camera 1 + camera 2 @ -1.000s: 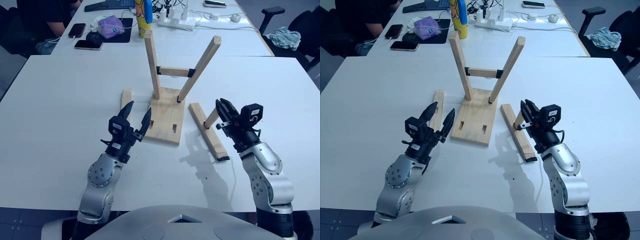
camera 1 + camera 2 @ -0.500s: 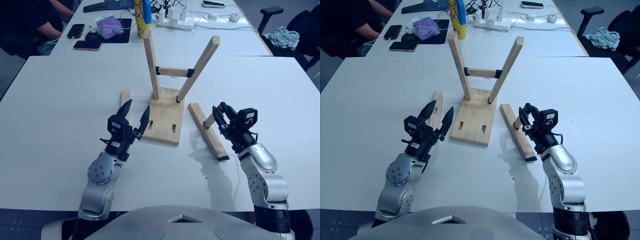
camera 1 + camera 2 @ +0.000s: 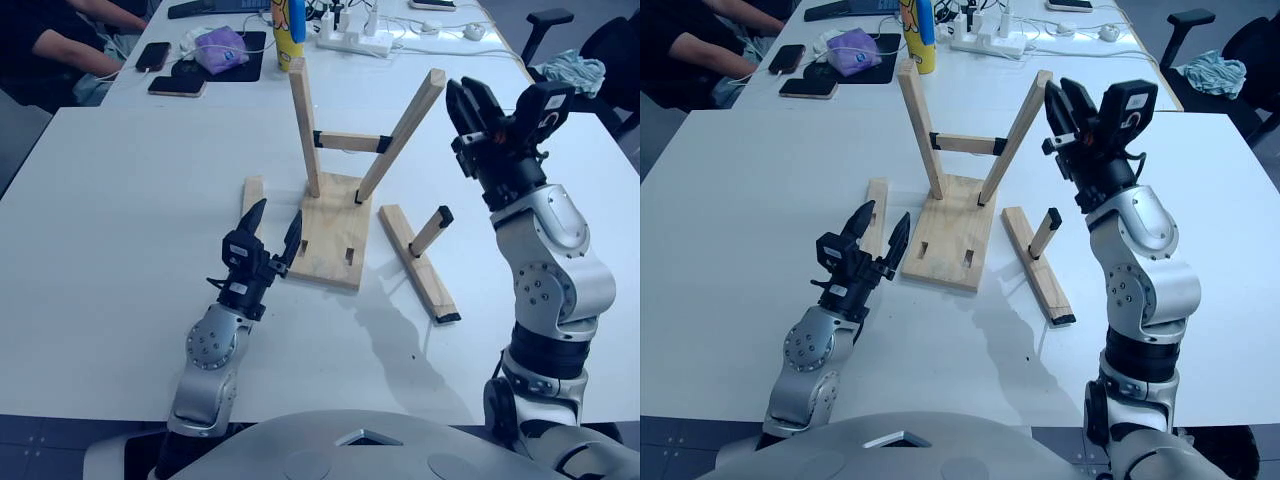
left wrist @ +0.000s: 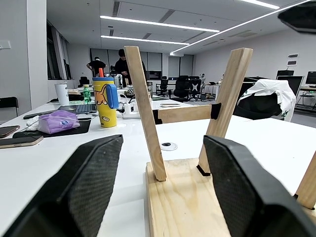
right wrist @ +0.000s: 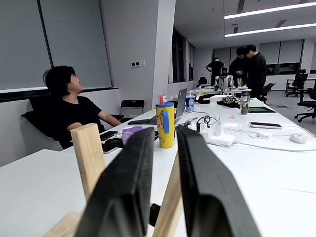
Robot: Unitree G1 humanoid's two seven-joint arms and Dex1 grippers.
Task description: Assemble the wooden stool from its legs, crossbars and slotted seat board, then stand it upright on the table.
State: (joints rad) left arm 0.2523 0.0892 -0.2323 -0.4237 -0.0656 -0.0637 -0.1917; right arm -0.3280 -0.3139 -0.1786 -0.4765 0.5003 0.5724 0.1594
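The wooden stool (image 3: 345,190) sits half built and upside down at mid-worktop (image 3: 120,200) in the left eye view. Two legs and a crossbar (image 3: 350,143) stand in the slotted seat board (image 3: 328,250), and a loose leg (image 3: 420,265) lies just right of it. The right hand (image 3: 472,100) has risen from that leg, empty, to beside the top of the standing right leg (image 3: 402,135), so the second pair remains unfitted. In the left wrist view the left hand (image 4: 163,140), spread wide, faces the board's near edge, and in the right wrist view the right hand's fingers (image 5: 123,197) stand narrowly apart, pinching nothing.

left pincer (image 3: 278,210): low, forward, fingers wide apart | right pincer (image 3: 466,92): raised high, fingers narrowly apart, empty
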